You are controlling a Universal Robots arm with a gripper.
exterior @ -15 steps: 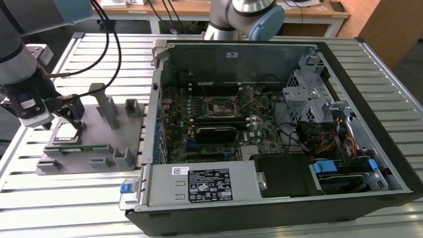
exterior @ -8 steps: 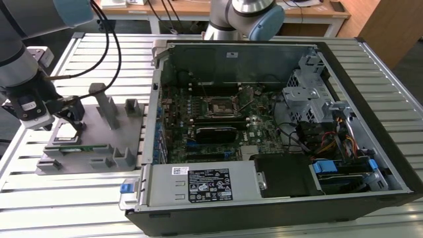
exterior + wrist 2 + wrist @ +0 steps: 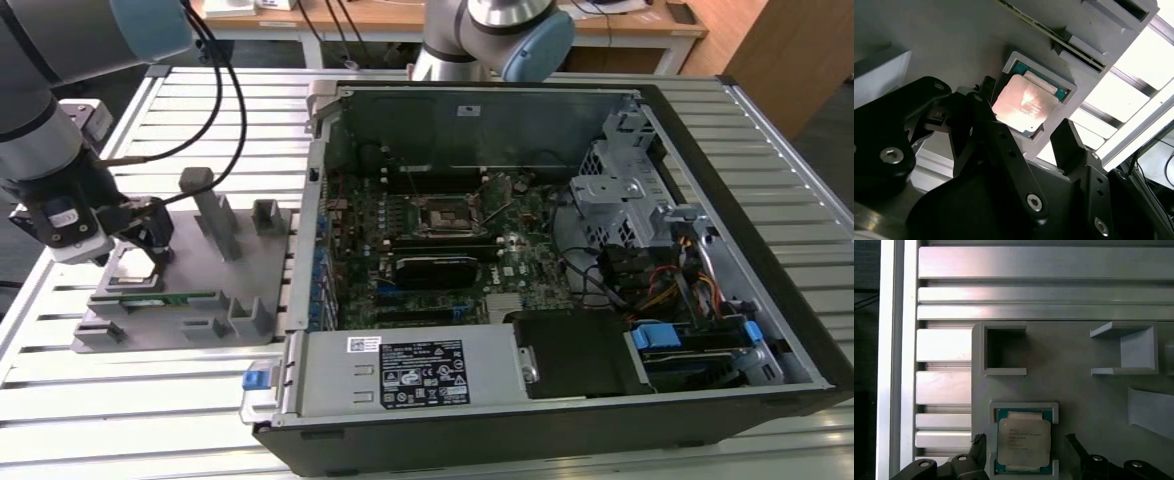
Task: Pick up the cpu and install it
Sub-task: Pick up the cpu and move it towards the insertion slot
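The gripper (image 3: 1025, 441) hangs open, one finger either side of the cpu (image 3: 1023, 437), touching neither side as far as shows. The chip lies flat in its square pocket in the grey fixture (image 3: 147, 320), at 9 o'clock from the open computer case (image 3: 534, 430) in the exterior view

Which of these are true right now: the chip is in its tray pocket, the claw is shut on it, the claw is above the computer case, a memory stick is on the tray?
1. The chip lies in its pocket on the grey tray. True.
2. The claw is shut on the chip. False: in both wrist views its jaws stand open, one on each side of the chip.
3. The claw hangs above the computer case. False: it is over the tray, on the exterior view's left of the case.
4. A green memory stick lies on the tray. True.
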